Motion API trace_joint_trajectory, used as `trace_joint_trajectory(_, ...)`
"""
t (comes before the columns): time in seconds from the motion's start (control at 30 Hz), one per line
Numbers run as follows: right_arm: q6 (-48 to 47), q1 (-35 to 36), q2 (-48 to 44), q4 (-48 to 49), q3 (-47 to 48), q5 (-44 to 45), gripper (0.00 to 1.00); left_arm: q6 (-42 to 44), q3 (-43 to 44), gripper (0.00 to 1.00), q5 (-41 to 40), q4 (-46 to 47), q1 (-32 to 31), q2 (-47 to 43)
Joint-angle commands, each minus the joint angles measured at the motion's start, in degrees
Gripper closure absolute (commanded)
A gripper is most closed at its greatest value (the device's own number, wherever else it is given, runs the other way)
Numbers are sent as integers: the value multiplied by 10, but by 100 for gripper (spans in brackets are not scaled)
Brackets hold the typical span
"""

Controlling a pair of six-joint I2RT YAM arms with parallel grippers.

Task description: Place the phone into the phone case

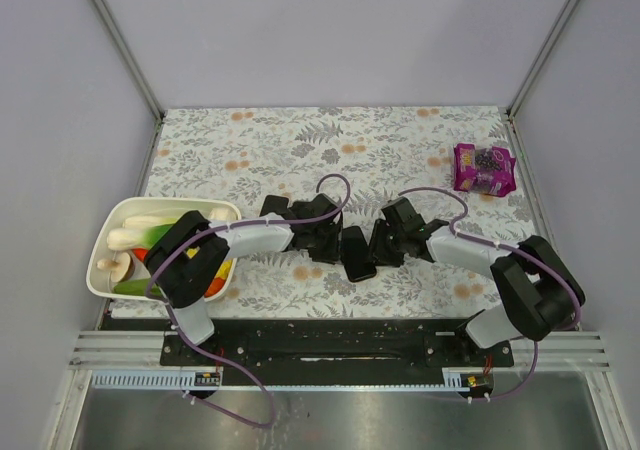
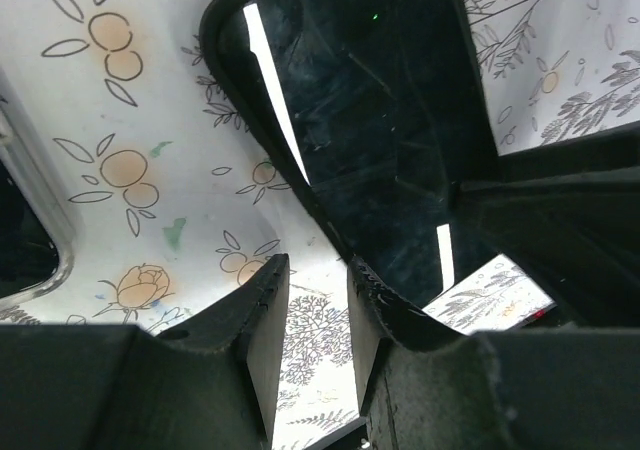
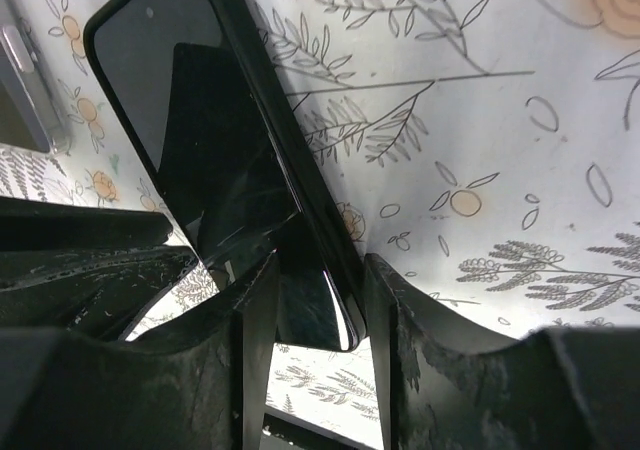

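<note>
A black phone (image 1: 357, 253) lies on the flowered cloth between my two grippers. In the right wrist view its glossy screen (image 3: 210, 140) shows, with a thick black rim (image 3: 303, 185) along one long side that looks like the phone case. I cannot tell how far the phone sits in it. My right gripper (image 1: 381, 247) is open over the phone's near corner (image 3: 315, 265). My left gripper (image 1: 332, 241) is open, with bare cloth between its fingers (image 2: 315, 270). Its right finger (image 2: 375, 320) touches the edge of the black slab (image 2: 380, 140).
A white tub (image 1: 118, 213) of vegetables stands at the left beside the left arm. A purple packet (image 1: 484, 168) lies at the back right. A dark thing with a clear rim (image 2: 25, 235) shows at the left edge of the left wrist view.
</note>
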Motion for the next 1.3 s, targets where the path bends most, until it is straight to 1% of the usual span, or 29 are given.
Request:
trace_joint_trajectory(0.0,26,29,-14,0,-29,-32,54,-10,6,67,9,39,-2,-2)
trace_joint_trajectory(0.07,21,29,-27,-13,-32,-17,55,-9,4,67,8,36,-2,-2)
trace_joint_trajectory(0.2,-9,29,-56,-82,-16,44,55,-6,2,67,6,34,-2,1)
trace_joint_trajectory(0.4,-18,28,-69,-102,-7,43,56,-5,3,67,9,34,-2,8)
trace_joint_trajectory(0.6,-21,29,-58,-99,5,37,62,-5,5,67,8,35,-3,10)
trace_joint_trajectory(0.83,-23,35,-45,-103,18,36,74,-5,3,67,8,35,-3,11)
trace_joint_trajectory(1.03,-17,45,-30,-95,17,31,78,-5,3,68,7,36,-3,15)
trace_joint_trajectory(1.27,-9,68,-3,-93,22,35,87,-5,5,68,9,37,-4,17)
